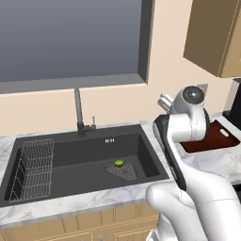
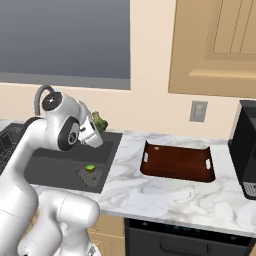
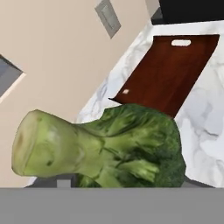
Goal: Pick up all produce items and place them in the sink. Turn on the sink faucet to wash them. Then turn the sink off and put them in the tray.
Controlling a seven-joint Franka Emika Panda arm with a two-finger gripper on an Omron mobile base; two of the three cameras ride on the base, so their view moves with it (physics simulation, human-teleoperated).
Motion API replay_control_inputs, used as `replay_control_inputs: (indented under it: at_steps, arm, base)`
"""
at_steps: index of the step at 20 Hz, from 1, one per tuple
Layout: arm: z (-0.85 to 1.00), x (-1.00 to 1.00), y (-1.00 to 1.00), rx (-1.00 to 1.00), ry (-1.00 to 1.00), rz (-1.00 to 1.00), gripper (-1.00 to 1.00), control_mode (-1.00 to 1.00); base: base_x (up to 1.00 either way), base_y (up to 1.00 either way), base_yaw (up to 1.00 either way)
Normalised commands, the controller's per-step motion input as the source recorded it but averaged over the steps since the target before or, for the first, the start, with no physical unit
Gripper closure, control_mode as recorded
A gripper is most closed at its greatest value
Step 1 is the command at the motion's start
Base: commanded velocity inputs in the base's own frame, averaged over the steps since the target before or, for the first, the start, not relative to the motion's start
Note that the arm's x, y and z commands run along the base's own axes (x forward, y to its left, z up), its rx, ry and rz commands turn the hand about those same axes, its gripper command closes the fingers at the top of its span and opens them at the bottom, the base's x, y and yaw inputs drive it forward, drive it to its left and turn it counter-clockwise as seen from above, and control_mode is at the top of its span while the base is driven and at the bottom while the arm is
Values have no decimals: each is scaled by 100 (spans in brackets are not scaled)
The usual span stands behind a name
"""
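Claw [image 2: 100, 125] clamped on broccoli [image 3: 109, 146], stem sideways, above counter betw. sink [image 2: 65, 165] & tray [image 3: 175, 74].

White arm [image 1: 197, 197], dark joints, grey faucet behind.

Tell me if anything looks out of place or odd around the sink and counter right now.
Nothing stands out. The small lime-green fruit sits on the mesh drain in the sink, the broccoli is up at the gripper, and the tray lies flat on the counter.
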Motion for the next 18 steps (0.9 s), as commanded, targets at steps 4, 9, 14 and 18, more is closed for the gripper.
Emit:
replay_control_inputs:
  at_steps: [4,9,14,18]
  arm:
    - [0,0,-58,8,2,-11,100,-100]
    - [0,0,-52,5,2,-10,100,-100]
    - [0,0,-45,0,2,-9,100,-100]
    - [-6,0,-41,0,2,-11,100,-100]
  base:
    - [0,0,0]
    - [0,0,0]
    - [0,0,0]
    - [0,0,0]
